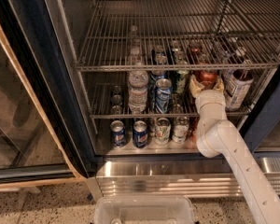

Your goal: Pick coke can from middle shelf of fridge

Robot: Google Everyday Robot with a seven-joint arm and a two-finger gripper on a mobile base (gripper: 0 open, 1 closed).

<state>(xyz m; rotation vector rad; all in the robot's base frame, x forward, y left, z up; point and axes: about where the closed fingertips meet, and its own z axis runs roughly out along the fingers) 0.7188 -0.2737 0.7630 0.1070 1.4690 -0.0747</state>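
Note:
The coke can [207,76], red with a silver top, stands on the right part of the middle shelf [107,115] of the fridge [46,83]. My gripper [206,82] is inside the fridge at the can, reaching up from the white arm [233,153] at the lower right, and it sits around the can's lower part. The lower half of the can is hidden behind the gripper.
On the middle shelf stand a clear water bottle [138,90], a blue can [163,94] and a white-and-brown container [237,87]. The upper wire rack [168,67] is close above. Pepsi cans [140,133] stand on the fridge floor. The glass door [18,106] is open at left. A plastic bin [144,210] sits below.

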